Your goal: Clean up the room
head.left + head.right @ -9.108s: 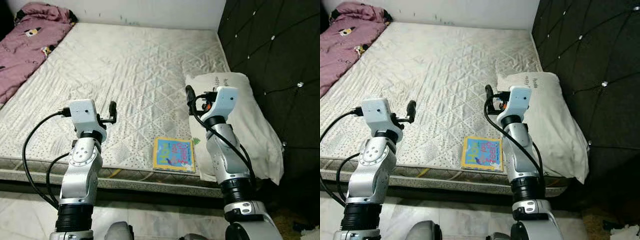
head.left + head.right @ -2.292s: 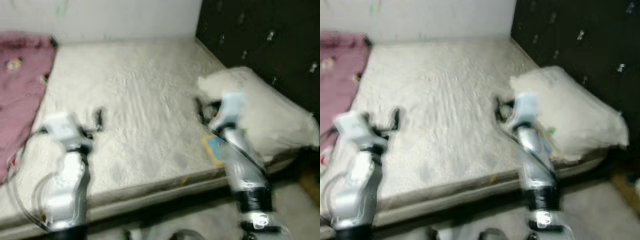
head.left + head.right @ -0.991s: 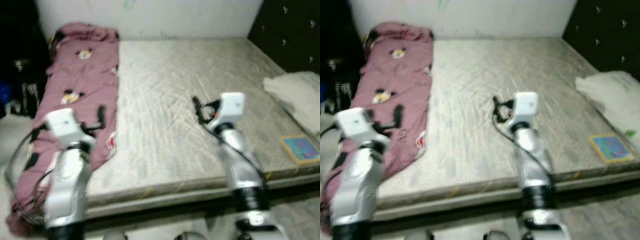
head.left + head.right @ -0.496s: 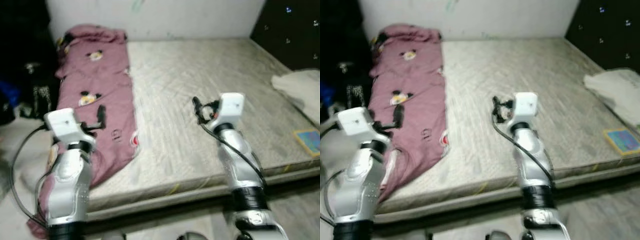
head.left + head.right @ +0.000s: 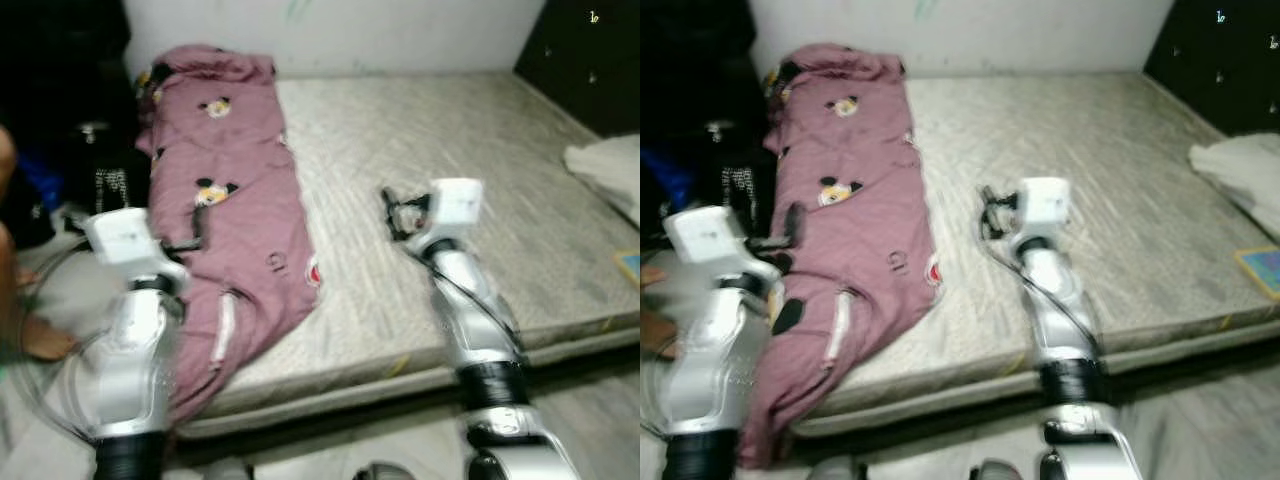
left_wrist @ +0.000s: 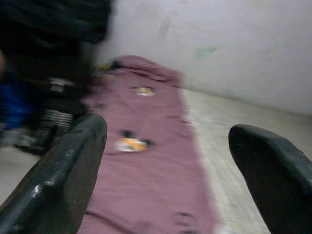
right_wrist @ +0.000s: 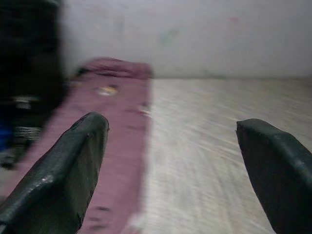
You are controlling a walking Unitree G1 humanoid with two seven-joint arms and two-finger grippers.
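The left gripper (image 6: 165, 165), two long black fingers on a silver arm, was held up with its fingers spread wide apart and nothing between them; the right gripper (image 7: 175, 170) was likewise spread and empty, raised over the pale quilted mattress (image 5: 470, 150).

The mauve-pink blanket printed with small cartoon animals (image 5: 235, 210) lay crumpled in a long strip along the mattress's left side, its long axis running from the far white wall (image 5: 400, 30) toward the robot, with its near end spilling over the mattress's front edge toward the floor. It lay ahead of the left gripper and slightly to its right, and well to the left of the right gripper, so the left arm was the nearer one and looked best placed for a reach forward and down onto the cloth.

Far to the right, well apart from both grippers, lay a rumpled white pillow (image 5: 1240, 165) and a flat blue picture book with a yellow border (image 5: 1262, 268).
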